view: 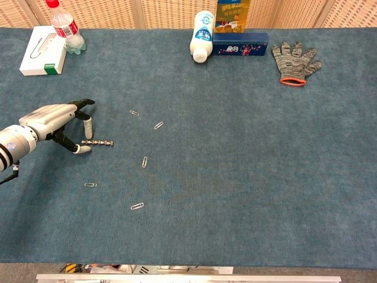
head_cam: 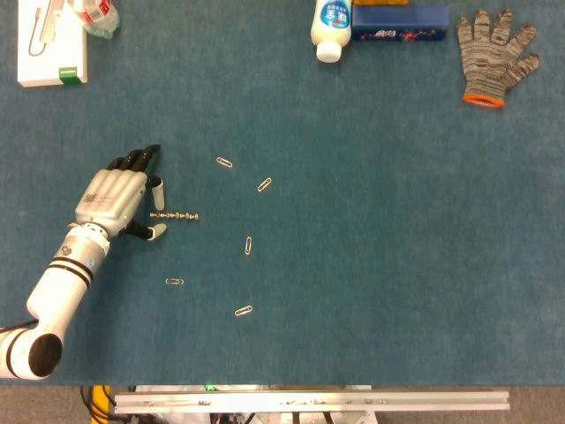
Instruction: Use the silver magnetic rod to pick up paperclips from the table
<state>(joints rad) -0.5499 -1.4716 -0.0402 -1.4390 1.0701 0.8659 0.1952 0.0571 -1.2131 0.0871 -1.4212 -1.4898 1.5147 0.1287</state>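
The silver magnetic rod [head_cam: 175, 215] [view: 98, 142] lies flat on the blue cloth, a short beaded bar. My left hand [head_cam: 115, 196] [view: 56, 119] hovers just left of it, fingers spread, thumb and a finger flanking the rod's left end without holding it. Several paperclips lie scattered to the right and below: one [head_cam: 225, 162] [view: 135, 112], another [head_cam: 264, 185] [view: 158, 125], a third [head_cam: 248, 246] [view: 144, 161], plus one [head_cam: 175, 282] [view: 90, 185] and one [head_cam: 244, 311] [view: 137, 206] nearer the front. My right hand is out of sight.
A white box [head_cam: 51, 50] [view: 43, 56] and a water bottle [view: 63, 26] stand at the back left. A white bottle [head_cam: 331, 28] [view: 202, 38], a blue box [head_cam: 399, 24] [view: 240, 43] and a grey glove [head_cam: 495, 56] [view: 295, 61] lie along the back edge.
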